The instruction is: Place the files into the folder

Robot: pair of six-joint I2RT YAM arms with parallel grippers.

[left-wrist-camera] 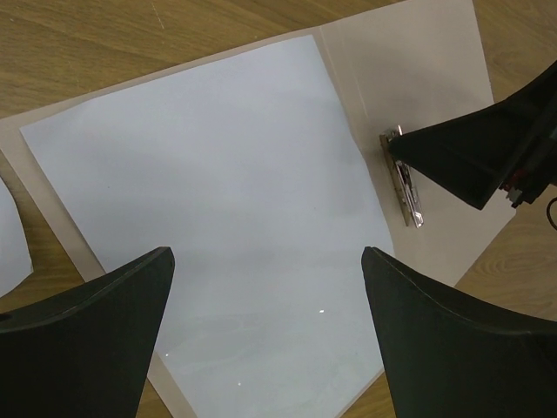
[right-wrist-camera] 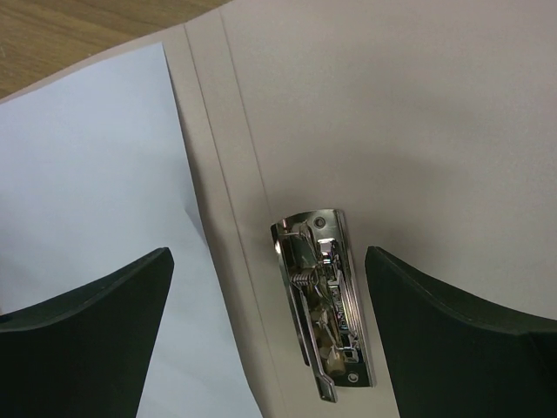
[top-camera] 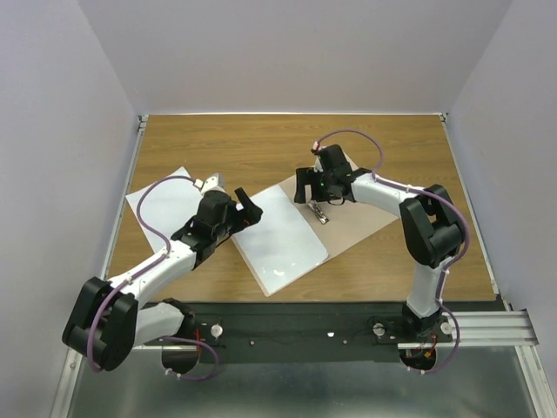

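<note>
Currently open flat on the wooden table (top-camera: pixel 261 144): folder (top-camera: pixel 370 222), pale inner face up, set at a slant to the table edges. On its left leaf, first sheet (top-camera: pixel 278 235), white and plain, a thin margin of card showing along its edges. Off the folder, on bare wood to the left, second sheet (top-camera: pixel 165 202), partly hidden by the left arm (top-camera: pixel 165 261). At the fold, metal clip (right-wrist-camera: pixel 318 305), near the first sheet's edge but apart from it. Over the first sheet, left gripper (left-wrist-camera: pixel 265 257): hangs with jaws spread wide, grips nothing. Over the metal clip, right gripper (right-wrist-camera: pixel 268 257): hovers with jaws equally wide, holds nothing.
</note>
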